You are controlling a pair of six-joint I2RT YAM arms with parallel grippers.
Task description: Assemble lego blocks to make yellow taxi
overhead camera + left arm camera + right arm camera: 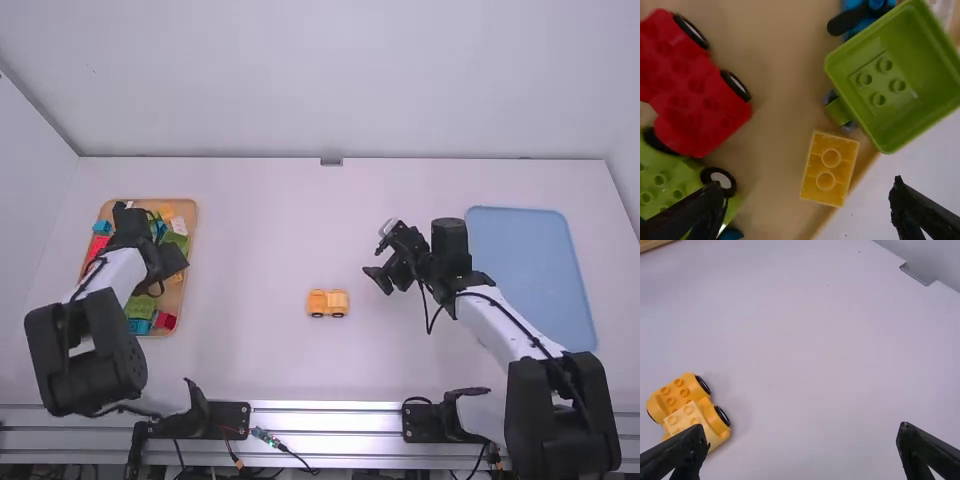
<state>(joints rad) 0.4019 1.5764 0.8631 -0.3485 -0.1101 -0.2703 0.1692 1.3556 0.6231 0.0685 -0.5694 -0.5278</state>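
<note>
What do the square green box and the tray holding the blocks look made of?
The square green box seems smooth moulded plastic: even colour, rounded corners, studs inside. The tray looks like matt wood from its warm tan colour, though plastic is possible.

On the table, a tray is placed at the left and a flat panel at the right. Between them, near the middle, a wheeled car is set directly on the table, with a block mounted on one end. In the tray, a small brick is laid by the rim, near an open box. Across the tray floor, two wheeled bases are placed close together.
</note>
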